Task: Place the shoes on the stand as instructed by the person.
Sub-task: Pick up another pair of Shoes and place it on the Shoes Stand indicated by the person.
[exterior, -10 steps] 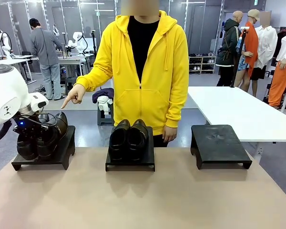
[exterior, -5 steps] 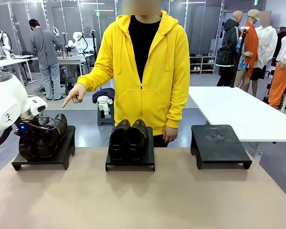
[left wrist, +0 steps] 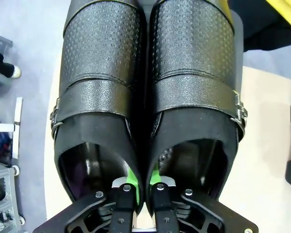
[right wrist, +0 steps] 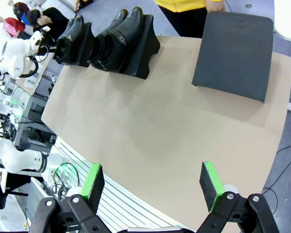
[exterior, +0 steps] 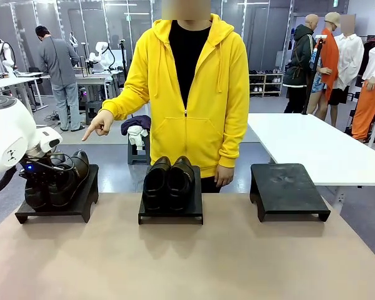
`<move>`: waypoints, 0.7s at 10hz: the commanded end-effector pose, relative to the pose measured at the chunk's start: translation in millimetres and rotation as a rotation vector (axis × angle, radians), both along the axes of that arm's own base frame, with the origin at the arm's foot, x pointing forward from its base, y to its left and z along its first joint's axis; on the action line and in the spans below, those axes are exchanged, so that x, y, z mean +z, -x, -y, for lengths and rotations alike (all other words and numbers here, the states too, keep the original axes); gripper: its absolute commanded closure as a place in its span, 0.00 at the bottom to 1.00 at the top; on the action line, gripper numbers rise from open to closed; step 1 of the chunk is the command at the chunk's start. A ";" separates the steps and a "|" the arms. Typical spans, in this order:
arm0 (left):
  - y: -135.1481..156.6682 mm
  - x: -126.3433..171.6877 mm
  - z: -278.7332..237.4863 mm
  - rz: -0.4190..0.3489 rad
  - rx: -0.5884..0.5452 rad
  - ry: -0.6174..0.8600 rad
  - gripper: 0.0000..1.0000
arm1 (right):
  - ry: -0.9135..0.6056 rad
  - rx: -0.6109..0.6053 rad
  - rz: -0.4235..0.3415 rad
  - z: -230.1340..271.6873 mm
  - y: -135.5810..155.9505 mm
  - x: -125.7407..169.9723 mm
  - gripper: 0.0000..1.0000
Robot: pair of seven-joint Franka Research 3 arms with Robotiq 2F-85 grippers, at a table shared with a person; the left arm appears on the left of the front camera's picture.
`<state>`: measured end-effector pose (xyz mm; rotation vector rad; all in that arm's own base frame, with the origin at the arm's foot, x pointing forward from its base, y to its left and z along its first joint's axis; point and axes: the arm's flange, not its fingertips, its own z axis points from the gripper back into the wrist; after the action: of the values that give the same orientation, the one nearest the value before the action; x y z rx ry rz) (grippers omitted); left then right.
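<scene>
Left gripper (left wrist: 140,187) pinched the inner walls of a shoe pair (left wrist: 148,97) together, pair resting on the left stand (exterior: 81,203); barely shifted since half a second ago, arm a touch lower than a second ago; right gripper (right wrist: 150,187) spread wide above the table (right wrist: 150,136); shoes shiny black, textured toes, side buckles; second pair (exterior: 169,181) on middle stand (exterior: 172,215); right stand (exterior: 287,187) bare; person's hand (exterior: 100,124) kept pointing toward left stand.
</scene>
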<state>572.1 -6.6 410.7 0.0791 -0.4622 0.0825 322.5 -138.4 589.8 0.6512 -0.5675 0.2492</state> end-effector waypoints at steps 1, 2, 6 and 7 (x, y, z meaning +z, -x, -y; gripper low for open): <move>-6.0 -0.1 -1.6 0.031 -0.008 0.002 0.56 | -0.006 0.014 0.017 0.5 -0.4 -0.2 0.00; -5.6 1.8 -2.9 0.036 -0.006 0.003 0.54 | -0.006 0.014 0.017 0.5 -0.4 -0.2 0.00; -3.7 6.1 -4.8 0.042 -0.012 0.004 0.00 | -0.006 0.014 0.017 0.5 -0.4 -0.2 0.00; -2.6 6.8 -5.4 0.042 -0.014 0.006 0.00 | -0.006 0.014 0.017 0.5 -0.4 -0.2 0.00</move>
<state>573.4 -3.3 414.2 0.0752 -0.4860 0.0871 322.5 -138.4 589.8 0.6512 -0.5676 0.2492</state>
